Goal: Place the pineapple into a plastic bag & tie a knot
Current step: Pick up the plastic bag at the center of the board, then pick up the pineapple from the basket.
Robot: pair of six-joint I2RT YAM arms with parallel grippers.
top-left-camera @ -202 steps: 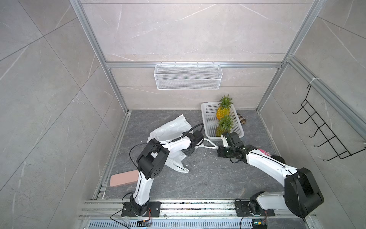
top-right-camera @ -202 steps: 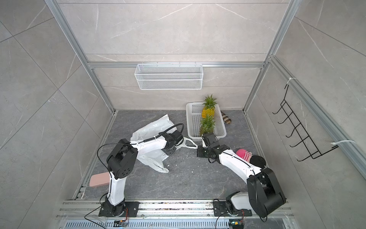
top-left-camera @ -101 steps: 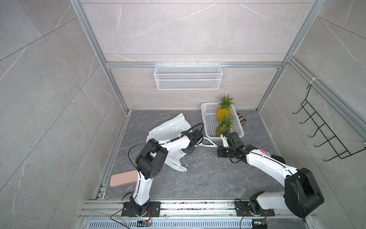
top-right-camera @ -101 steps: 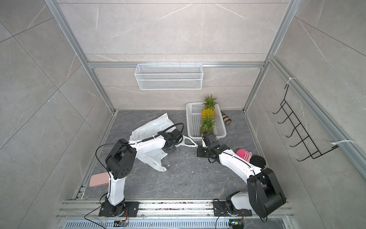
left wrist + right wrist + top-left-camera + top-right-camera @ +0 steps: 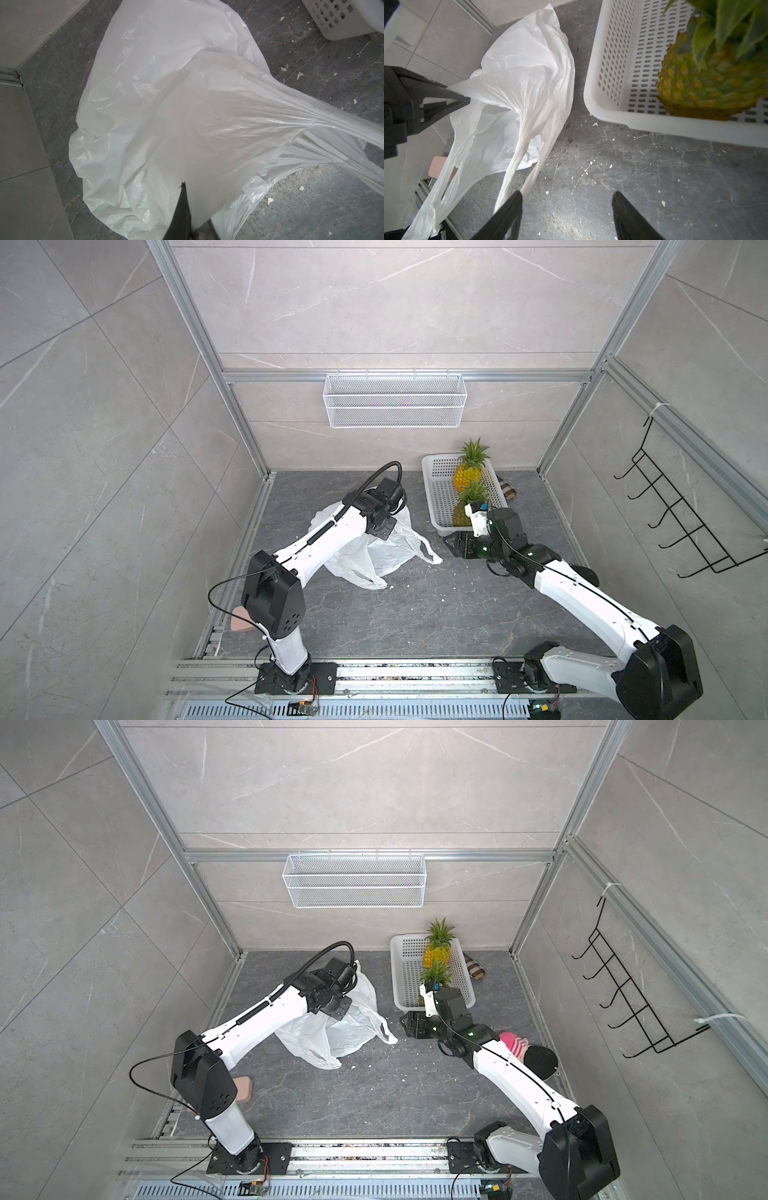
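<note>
— What's changed over the last second?
— The left gripper point(image 5: 464, 99) has clamped onto the plastic bag point(image 5: 374, 551). The right gripper point(image 5: 566, 196) has let the handle drop and its jaws are apart, empty.
— The setting?
— A dark marbled floor point(image 5: 415, 614) and grey tiled walls. The bag lies left of centre, beside the basket point(image 5: 440, 493) in the far right corner.
— Counts?
— One bag, one basket, two pineapples inside it: far pineapple point(image 5: 467, 477), near pineapple point(image 5: 473, 492).

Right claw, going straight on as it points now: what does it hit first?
Likely the bag: the open right claw points at its near edge, with a handle strip beside one finger. If the claw is tilted down, the bare floor comes first; depth is unclear.
</note>
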